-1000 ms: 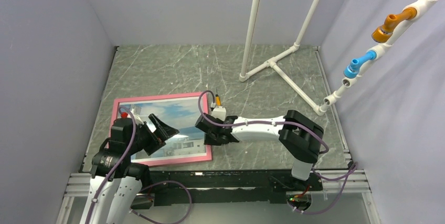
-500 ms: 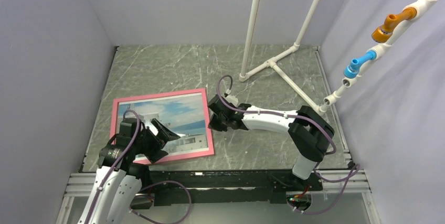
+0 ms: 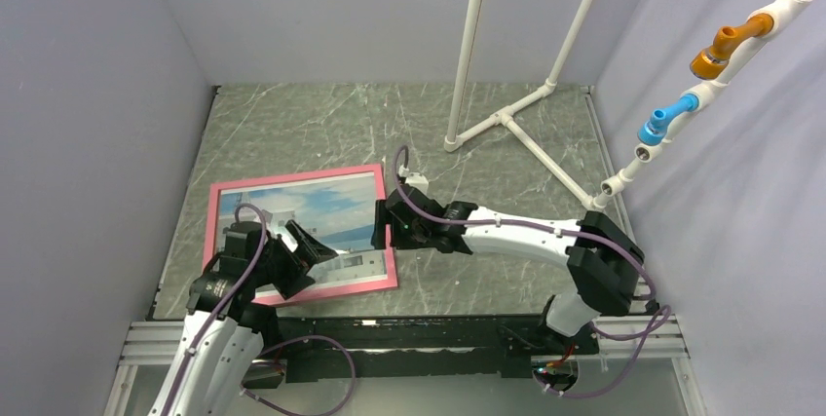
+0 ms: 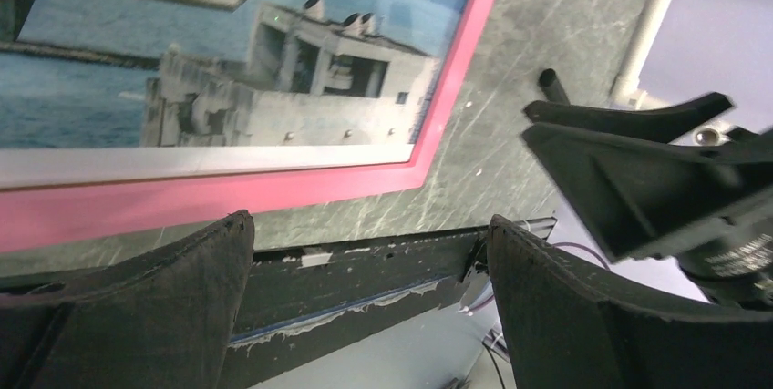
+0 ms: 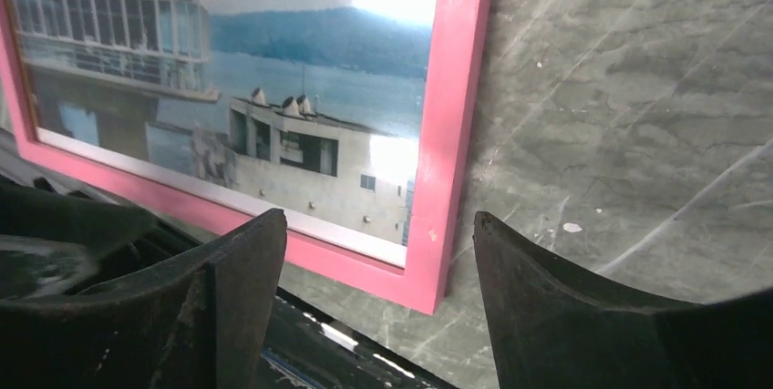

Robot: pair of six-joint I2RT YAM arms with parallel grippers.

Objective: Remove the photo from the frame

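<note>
The pink frame (image 3: 360, 287) lies flat on the left near part of the marble table, with the photo (image 3: 321, 204) of white buildings, water and sky inside it. My left gripper (image 3: 317, 248) hovers open over the frame's near right part. In the left wrist view its fingers (image 4: 182, 266) straddle the table's near edge below the pink border (image 4: 273, 190) and the photo (image 4: 228, 61). My right gripper (image 3: 383, 226) is open at the frame's right edge. In the right wrist view the frame's near right corner (image 5: 428, 271) sits between the jaws, and nothing is gripped.
A white pipe stand (image 3: 502, 119) rises at the back right of the table (image 3: 292, 124). A slanted pipe with blue and orange fittings (image 3: 672, 124) runs along the right wall. A black rail (image 3: 438, 323) marks the near edge. Grey walls close three sides.
My right gripper closed and then opened again while the arm rose at the frame's right edge. The left gripper sank back toward the near edge. The frame shifted slightly.
</note>
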